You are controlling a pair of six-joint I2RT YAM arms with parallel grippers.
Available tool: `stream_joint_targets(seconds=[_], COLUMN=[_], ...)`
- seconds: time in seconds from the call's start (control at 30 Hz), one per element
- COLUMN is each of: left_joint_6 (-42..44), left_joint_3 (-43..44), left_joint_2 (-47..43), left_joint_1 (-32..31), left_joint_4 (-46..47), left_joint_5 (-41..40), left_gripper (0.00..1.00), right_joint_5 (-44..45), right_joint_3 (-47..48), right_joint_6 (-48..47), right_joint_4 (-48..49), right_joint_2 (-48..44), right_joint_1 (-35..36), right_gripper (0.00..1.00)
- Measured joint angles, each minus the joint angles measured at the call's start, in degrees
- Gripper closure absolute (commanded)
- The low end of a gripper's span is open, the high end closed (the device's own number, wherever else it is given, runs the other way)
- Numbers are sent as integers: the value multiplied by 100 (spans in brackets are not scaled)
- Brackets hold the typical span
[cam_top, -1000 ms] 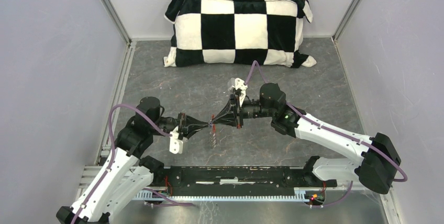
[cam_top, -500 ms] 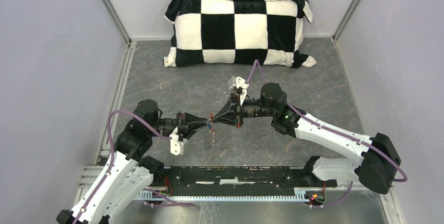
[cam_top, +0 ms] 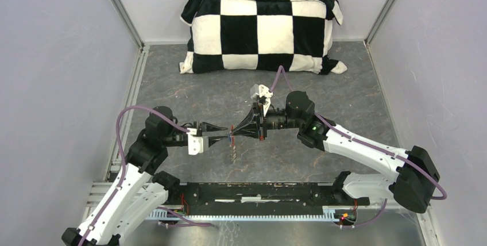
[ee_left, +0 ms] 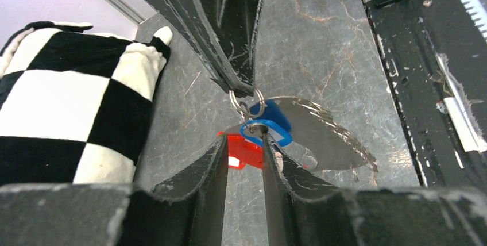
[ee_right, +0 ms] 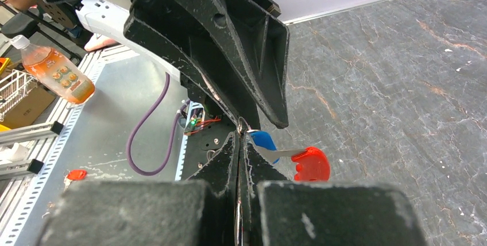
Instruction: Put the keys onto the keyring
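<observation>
So both arms meet tip to tip roughly mid-table, a bit closer to the near edge than the far one. The right pincer (cam_top: 234, 132) is clenched tight, fingers pressed flat together, and it's pinching the thin wire of the keyring (ee_left: 247, 101). The left pincer (cam_top: 227, 136) comes in from the opposite side. From its wrist view, its fingertips (ee_left: 223, 157) are parted at the bunch right at the blue tag (ee_left: 270, 114), so I wouldn't call it grasping the keys (cam_top: 232, 149). There's a visible gap between its fingers.

The keys hang off the ring between the two pincers, up off the table (cam_top: 344, 85), not lying on it. One has that blue tag right against the ring. A red tag (ee_left: 244, 154) sits just beside and below it, and a plain silver blade (ee_left: 324, 139) sticks out sideways toward the near edge. Whether the blue one is fully threaded onto the ring, I can't tell.

A black-and-white checkered pillow (cam_top: 261, 30) lies along the far edge, well apart from all this.

As for containers, the right wrist view catches stuff off the table past the near edge. There's a clear bottle (ee_right: 56, 69) with orange liquid in it, plus a wire basket (ee_right: 10, 88) and a cardboard box (ee_right: 26, 107) just beside it. I can't make out what's in those two.
</observation>
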Motion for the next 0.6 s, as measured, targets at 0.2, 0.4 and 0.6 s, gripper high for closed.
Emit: stream_joint_targets(seconds=[0.2,0.4,0.6], left_joint_6=[-400,-455,-352], left_joint_3=[275,352,352], left_joint_2=[271,365,363], left_joint_1=[0,0,0], left_joint_4=[15,-59,-164], left_joint_5=[105,291,389], left_gripper=[63,70,84], right_joint_5=[-11,-13,-15], right_joint_3=[0,0,0], right_joint_6=[-4,-4,-4], right_joint_4=[-2,-4,-4], right_joint_2=[0,0,0], right_joint_1=[2,2,2], right_gripper=[100,100,100])
